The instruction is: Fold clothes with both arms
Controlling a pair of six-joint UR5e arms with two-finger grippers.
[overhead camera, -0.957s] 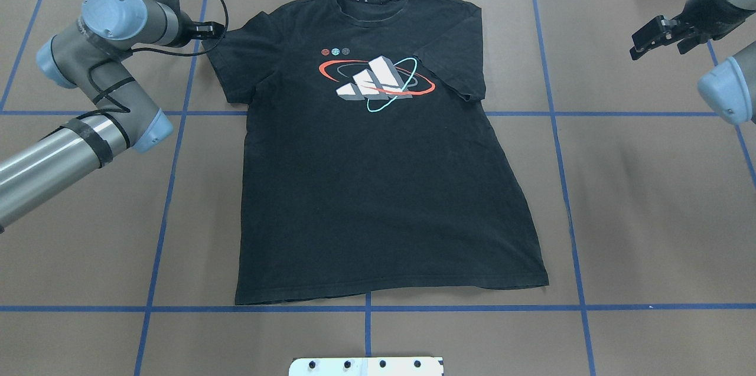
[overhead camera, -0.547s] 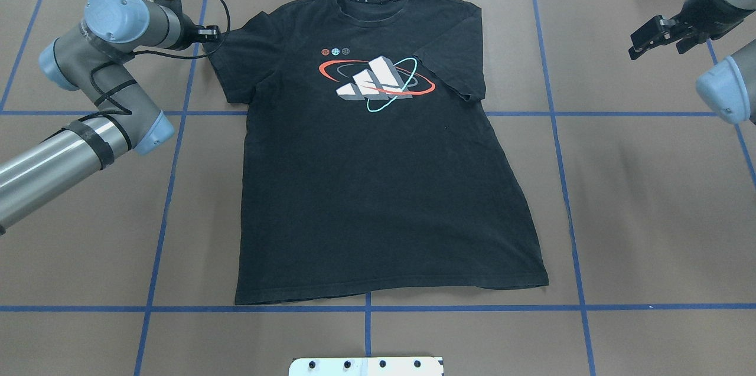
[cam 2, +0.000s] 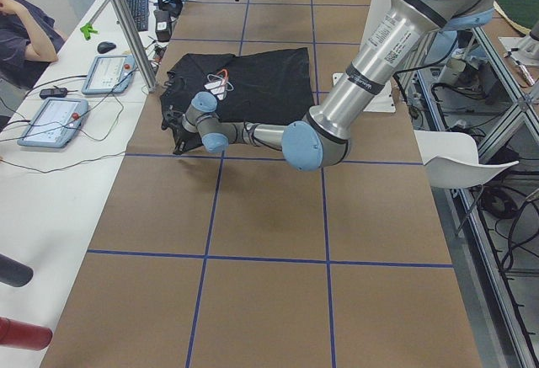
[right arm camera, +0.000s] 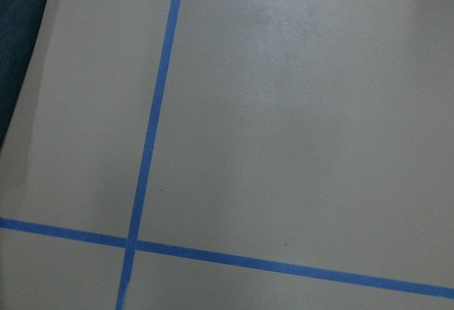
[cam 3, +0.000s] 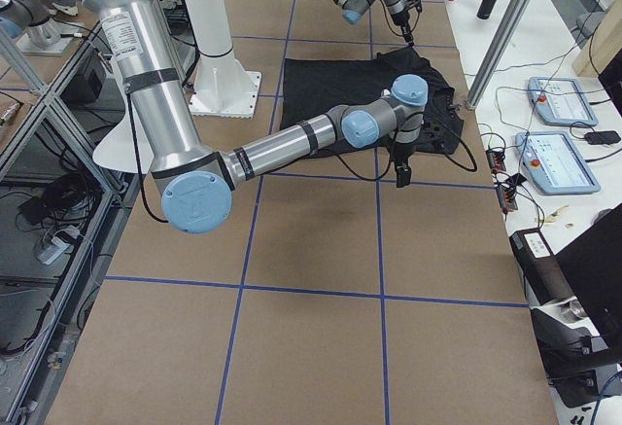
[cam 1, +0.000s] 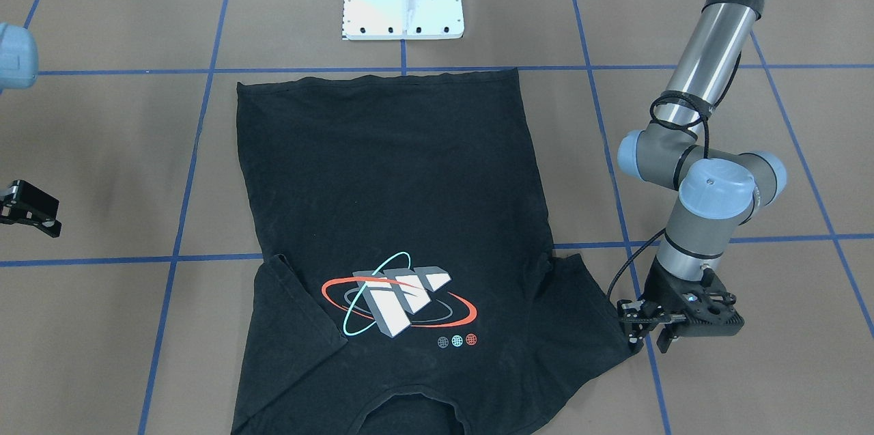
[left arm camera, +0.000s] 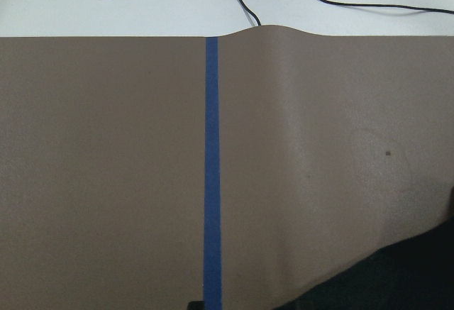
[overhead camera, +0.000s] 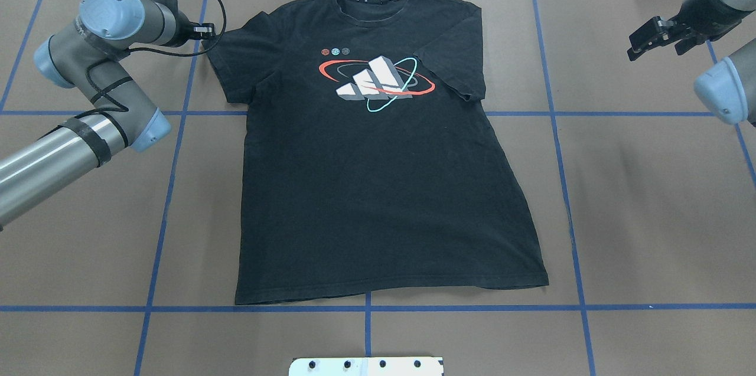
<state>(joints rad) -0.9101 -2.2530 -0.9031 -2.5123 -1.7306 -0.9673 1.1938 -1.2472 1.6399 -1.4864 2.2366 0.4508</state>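
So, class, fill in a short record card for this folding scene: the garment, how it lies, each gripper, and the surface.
Garment: black short-sleeved T-shirt with a white-grey block logo ringed in red-orange and teal
Lay: spread flat, logo up, collar away from the robot; body not yet folded, right-hand sleeve turned in over the chest
Left side: black two-finger left gripper at the outer edge of the other sleeve; jaws unclear
Right side: black two-finger right gripper open, well clear of the shirt
Surface: brown table covering gridded with blue tape
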